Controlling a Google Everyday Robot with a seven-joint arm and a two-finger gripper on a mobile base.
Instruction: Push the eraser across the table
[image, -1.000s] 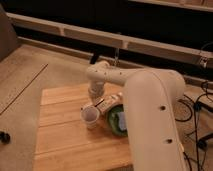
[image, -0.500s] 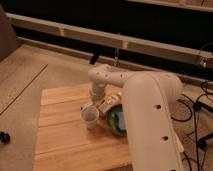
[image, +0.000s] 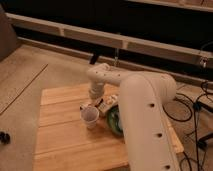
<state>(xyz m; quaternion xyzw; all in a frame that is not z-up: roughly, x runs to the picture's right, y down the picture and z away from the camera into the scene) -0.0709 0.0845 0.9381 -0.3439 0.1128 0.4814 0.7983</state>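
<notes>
The light wooden table (image: 60, 135) fills the lower middle of the camera view. My white arm comes in from the lower right, bends at the far edge and points down. My gripper (image: 93, 101) hangs low over the far middle of the tabletop, just behind the cup. A small whitish oblong block with a dark end, likely the eraser (image: 107, 104), lies right next to the gripper on its right. Whether they touch is hidden by the wrist.
A white paper cup (image: 90, 116) stands just in front of the gripper. A green bowl (image: 114, 121) sits to its right, partly under my arm. A small dark thing (image: 83, 106) lies left of the gripper. Cables (image: 192, 107) run on the floor at right.
The wrist and gripper have dropped slightly toward the tabletop behind the cup. The cup and the bowl have not moved.
</notes>
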